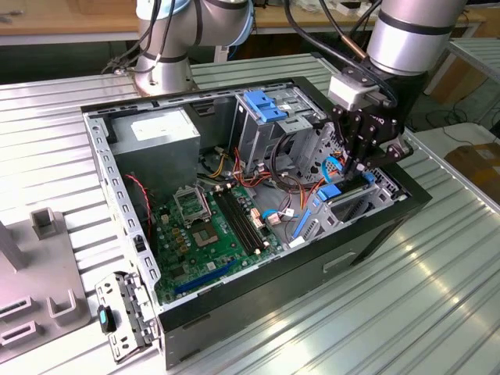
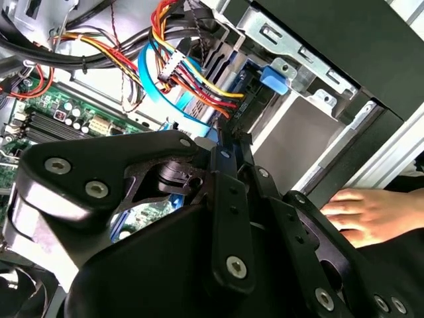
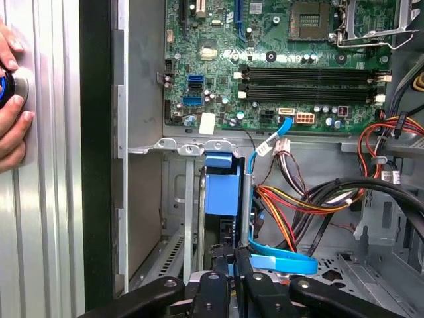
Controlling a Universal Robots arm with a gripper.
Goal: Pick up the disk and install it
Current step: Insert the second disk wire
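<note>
The disk (image 1: 331, 191), a dark slab in a bright blue carrier, stands on edge in the drive bay at the exterior view's right end of the open computer case (image 1: 375, 226). My gripper (image 1: 349, 173) reaches down into that bay from above. In the first wrist view the gripper (image 3: 232, 257) has its two black fingers drawn close on the near edge of the disk (image 3: 222, 189). The second wrist view shows the gripper (image 2: 233, 136) pointing at the disk's blue tab (image 2: 273, 79) between the bay's metal rails.
Coloured power wires (image 3: 291, 202) and a blue flat cable (image 3: 281, 262) hang beside the bay. The motherboard (image 1: 211, 234) lies on the case floor, with a silver metal bracket (image 1: 264, 105) above it. A person's hand (image 3: 10, 99) rests outside the case wall.
</note>
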